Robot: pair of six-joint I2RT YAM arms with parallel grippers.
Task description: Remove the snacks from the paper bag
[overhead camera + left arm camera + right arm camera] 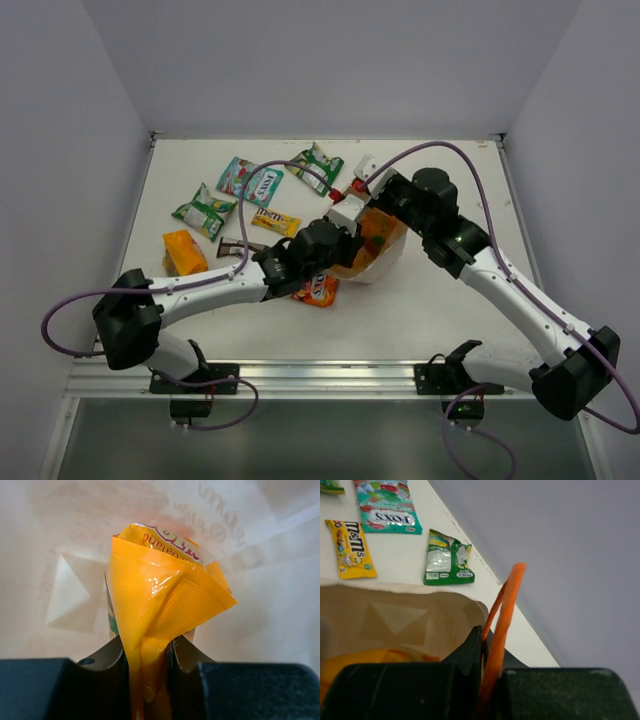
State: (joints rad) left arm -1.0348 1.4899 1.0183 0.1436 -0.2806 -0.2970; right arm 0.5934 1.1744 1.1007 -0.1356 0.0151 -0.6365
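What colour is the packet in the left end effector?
The packet is glossy orange-yellow; the left wrist view shows it best.

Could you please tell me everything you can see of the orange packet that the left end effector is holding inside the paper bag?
The orange packet is glossy orange-yellow plastic with a ribbed sealed edge and partial red-and-white print near its top. Creased and folded, it stands up from the left end effector, whose dark fingers pinch its lower end. The beige inner walls of the paper bag surround it.
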